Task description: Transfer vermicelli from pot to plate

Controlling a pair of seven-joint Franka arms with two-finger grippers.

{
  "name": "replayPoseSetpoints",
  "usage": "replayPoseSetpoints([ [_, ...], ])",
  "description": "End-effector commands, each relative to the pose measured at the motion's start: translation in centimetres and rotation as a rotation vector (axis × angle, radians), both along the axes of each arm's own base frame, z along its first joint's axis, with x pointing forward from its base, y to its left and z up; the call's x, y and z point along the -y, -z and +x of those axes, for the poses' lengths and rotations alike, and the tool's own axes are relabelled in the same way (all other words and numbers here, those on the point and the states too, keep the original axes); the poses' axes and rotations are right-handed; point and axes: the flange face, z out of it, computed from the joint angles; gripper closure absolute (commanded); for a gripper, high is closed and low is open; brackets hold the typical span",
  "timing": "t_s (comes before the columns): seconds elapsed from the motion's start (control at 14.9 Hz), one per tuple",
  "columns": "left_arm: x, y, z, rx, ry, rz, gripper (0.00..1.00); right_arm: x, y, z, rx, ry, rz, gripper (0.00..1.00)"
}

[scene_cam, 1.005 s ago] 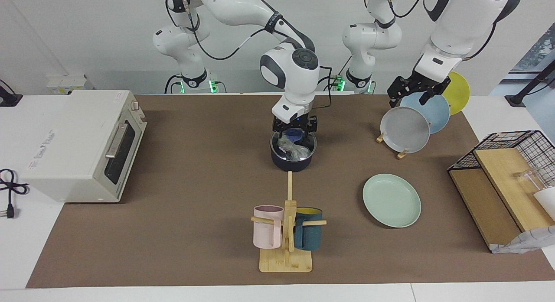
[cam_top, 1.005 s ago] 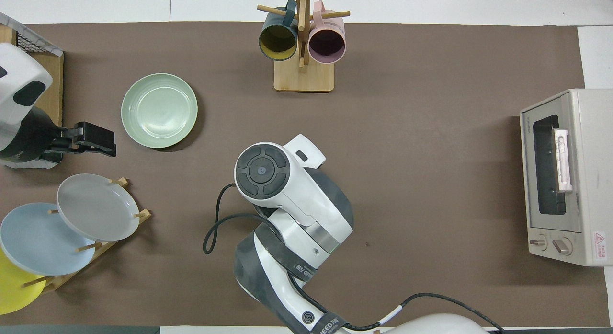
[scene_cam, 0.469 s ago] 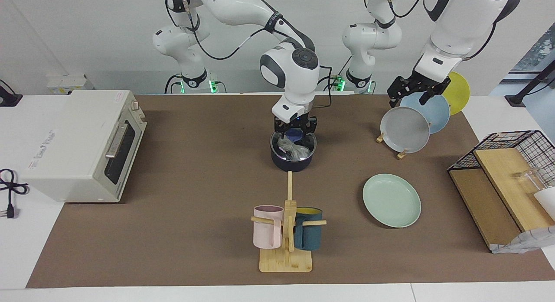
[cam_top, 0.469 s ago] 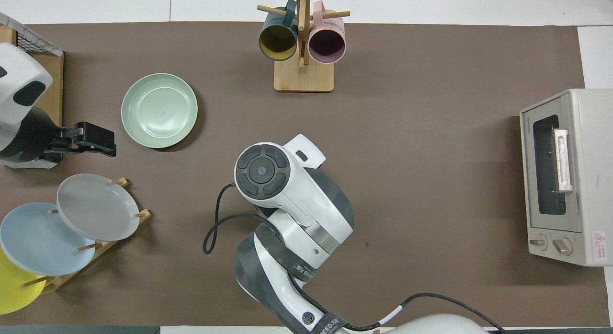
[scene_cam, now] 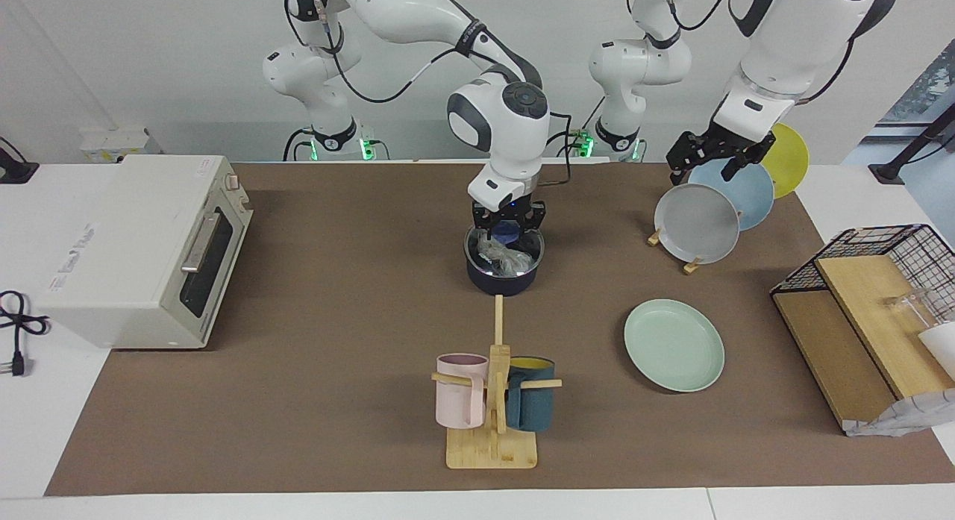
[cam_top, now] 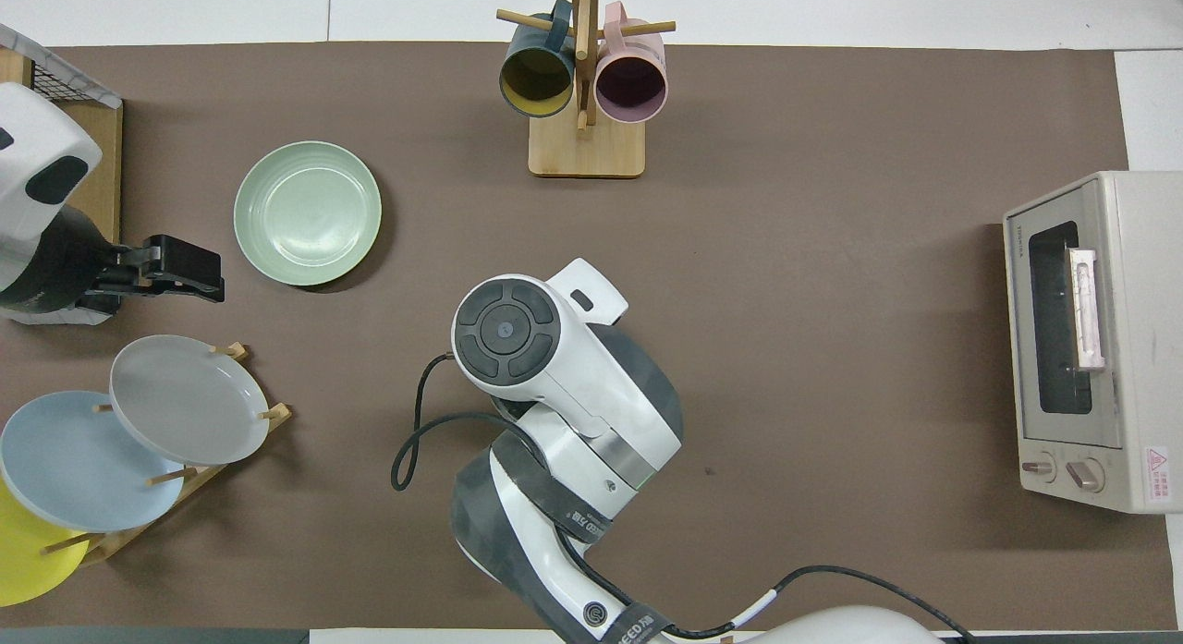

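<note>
While right tool (scene_cam: 507,223) hangs low over pot (scene_cam: 504,280), its grip state unreadable, noodles (scene_cam: 502,256) sit inside pot. Judged step: pinch glass lid by its knob, lift straight up clear of rim. Green plate (scene_cam: 674,345) lies bare on tabletop (scene_cam: 336,318), toward left arm's end from pot. Left tool (scene_cam: 709,156) waits over plate rack (scene_cam: 690,265), grip open.

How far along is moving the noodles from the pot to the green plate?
Nothing is moved yet: the whitish vermicelli bundle lies in the dark navy pot. The right gripper is at the pot's rim. The pale mint-green plate is bare. The left gripper waits over the plate rack.
</note>
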Motion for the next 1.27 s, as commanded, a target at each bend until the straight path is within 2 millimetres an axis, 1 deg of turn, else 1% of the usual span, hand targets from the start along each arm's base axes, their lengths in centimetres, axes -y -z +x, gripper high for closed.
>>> replayPoseSetpoints([
  [0.0,-0.1,-0.2,-0.6,-0.004,-0.007,-0.01,0.0,-0.1,-1.8,0.1,0.034,0.002,0.006,0.46],
  [0.13,0.3,-0.2,-0.6,-0.001,0.0,-0.01,0.0,0.1,-2.7,0.4,0.031,0.008,0.002,0.46],
  [0.27,0.0,-0.1,-0.6,-0.01,-0.007,-0.01,0.0,0.3,-3.6,0.7,0.029,0.01,0.0,0.46],
  [0.4,0.5,-0.1,-0.7,-0.01,0.002,-0.01,0.0,1.3,-4.7,1.3,0.023,-0.011,-0.011,0.46],
  [0.47,0.6,-0.1,-0.7,-0.009,0.003,-0.01,0.0,2.2,-5.3,1.9,0.017,-0.039,-0.018,0.46],
  [0.54,0.6,-0.1,-0.7,-0.006,0.003,-0.01,0.0,4.3,-6.4,3.2,0.015,-0.041,-0.016,0.46],
  [0.67,0.6,0.2,-0.7,-0.006,0.006,-0.01,0.0,7.8,-7.8,5.1,0.0,-0.057,-0.014,0.46],
  [0.8,0.7,0.2,-1.0,-0.007,0.001,-0.009,0.0,11.6,-9.0,6.8,-0.014,-0.093,-0.013,0.46],
  [0.94,1.2,0.5,-1.3,-0.014,0.01,-0.005,0.0,15.6,-10.0,8.1,-0.033,-0.14,-0.017,0.46],
  [1.01,1.8,0.6,-1.8,-0.015,0.021,-0.005,0.0,18.1,-10.3,9.0,-0.042,-0.164,-0.016,0.46],
  [1.07,3.1,0.6,-2.2,-0.014,0.022,-0.003,0.0,20.5,-10.4,9.8,-0.052,-0.184,-0.016,0.46],
  [1.14,4.2,1.1,-2.4,-0.007,-0.003,-0.001,0.0,22.9,-10.3,10.6,-0.061,-0.219,-0.014,0.46],
  [1.21,6.0,1.8,-3.2,0.015,-0.032,-0.005,0.0,25.3,-10.1,11.4,-0.068,-0.242,-0.011,0.46],
])
